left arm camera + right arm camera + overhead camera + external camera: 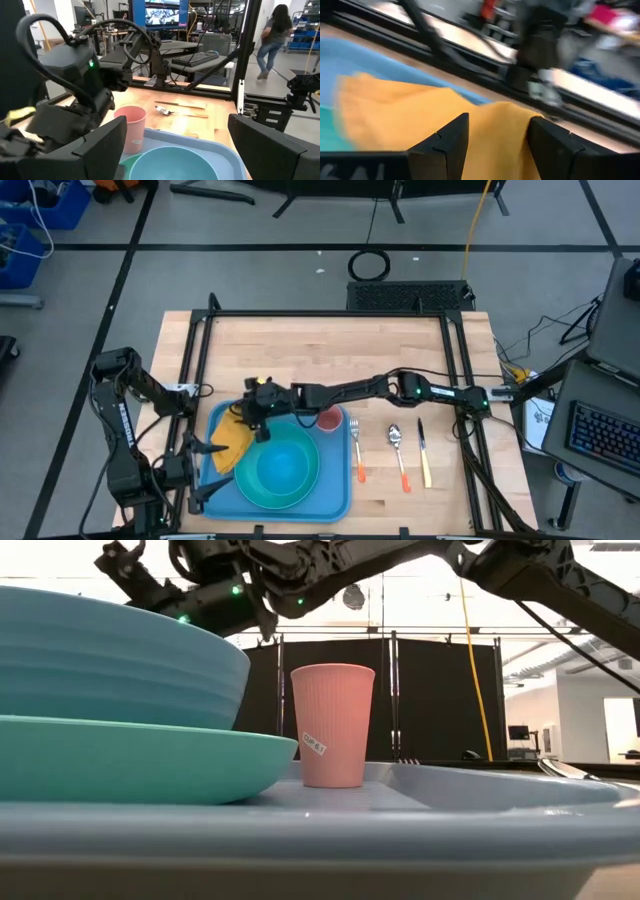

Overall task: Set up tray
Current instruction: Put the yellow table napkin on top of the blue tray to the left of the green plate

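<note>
Tray (338, 492): light blue, at the table's near edge, between the 2 arms. Carried 1 plate (300, 480), 1 bowl (282, 468), 1 yellow cloth (232, 442), 1 pink cup (329, 420).
Right gripper (258, 412): above the cloth, fingers parted, holding nothing; cloth-placing step judged complete.
Left gripper (210, 448): waiting beside the tray, fingers wide apart, empty.
Fork (357, 450), spoon (398, 452), knife (424, 452): on the table right of the tray; judged next, needing a low pinch on a handle.

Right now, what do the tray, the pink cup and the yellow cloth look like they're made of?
Tray: probably plastic, smooth light blue with a moulded raised rim.
Pink cup: likely matte plastic or paper, finely ribbed wall with a small sticker.
Yellow cloth: soft fabric, draping in folds.
</note>
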Tool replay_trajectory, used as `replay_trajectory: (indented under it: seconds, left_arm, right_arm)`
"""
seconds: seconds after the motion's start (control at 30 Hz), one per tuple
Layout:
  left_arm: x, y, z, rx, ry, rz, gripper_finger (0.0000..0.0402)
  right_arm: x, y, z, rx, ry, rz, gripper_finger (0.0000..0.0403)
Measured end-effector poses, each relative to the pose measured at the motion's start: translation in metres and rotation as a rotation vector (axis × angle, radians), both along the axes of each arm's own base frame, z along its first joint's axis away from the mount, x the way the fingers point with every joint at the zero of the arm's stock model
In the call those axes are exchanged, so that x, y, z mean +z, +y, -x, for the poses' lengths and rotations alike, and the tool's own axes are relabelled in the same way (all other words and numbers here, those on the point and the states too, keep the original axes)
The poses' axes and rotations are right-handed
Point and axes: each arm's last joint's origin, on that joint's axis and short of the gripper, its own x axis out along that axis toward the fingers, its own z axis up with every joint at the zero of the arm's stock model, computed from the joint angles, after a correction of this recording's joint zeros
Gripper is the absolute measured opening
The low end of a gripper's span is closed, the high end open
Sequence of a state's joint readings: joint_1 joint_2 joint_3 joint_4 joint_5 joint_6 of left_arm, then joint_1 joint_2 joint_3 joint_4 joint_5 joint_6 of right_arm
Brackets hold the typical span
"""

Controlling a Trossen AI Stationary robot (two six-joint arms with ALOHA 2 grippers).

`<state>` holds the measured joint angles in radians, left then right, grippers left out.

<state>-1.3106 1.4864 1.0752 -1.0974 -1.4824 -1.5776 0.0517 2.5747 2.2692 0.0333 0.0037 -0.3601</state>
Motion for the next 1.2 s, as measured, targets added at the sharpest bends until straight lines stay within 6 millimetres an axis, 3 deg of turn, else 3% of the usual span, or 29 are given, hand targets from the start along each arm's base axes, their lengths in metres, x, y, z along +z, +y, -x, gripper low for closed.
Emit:
replay_trajectory:
  seconds: [0.13, 0.33, 0.53, 0.67, 0.87, 1.0, 1.2]
  left_arm:
    - [0.0, 0.0, 0.0, -0.001, 0.007, 0.0, 0.0351]
    - [0.0, 0.0, 0.0, -0.001, 0.018, 0.003, 0.0351]
    - [-0.001, 0.0, 0.0, -0.001, 0.02, 0.004, 0.0351]
    - [-0.001, 0.0, 0.0, -0.001, 0.026, 0.007, 0.0351]
    - [-0.001, 0.0, -0.001, 0.002, 0.042, 0.012, 0.0351]
    - [-0.002, 0.001, -0.003, 0.009, 0.063, 0.016, 0.0351]
    - [-0.004, 0.005, -0.014, 0.052, 0.115, 0.039, 0.0351]
  right_arm:
    - [0.002, -0.004, 0.001, -0.14, 0.004, 0.073, 0.0181]
    - [0.017, 0.001, 0.005, -0.081, 0.001, 0.006, 0.0188]
    - [0.014, -0.03, 0.008, -0.235, 0.075, 0.011, 0.0194]
    - [0.02, -0.038, 0.008, -0.176, 0.057, -0.127, 0.0194]
    - [0.018, -0.05, 0.009, -0.194, 0.071, -0.126, 0.0194]
    - [0.03, -0.044, 0.015, -0.172, 0.104, -0.122, 0.0191]
    - [0.072, -0.022, 0.033, -0.084, 0.15, -0.11, 0.018]
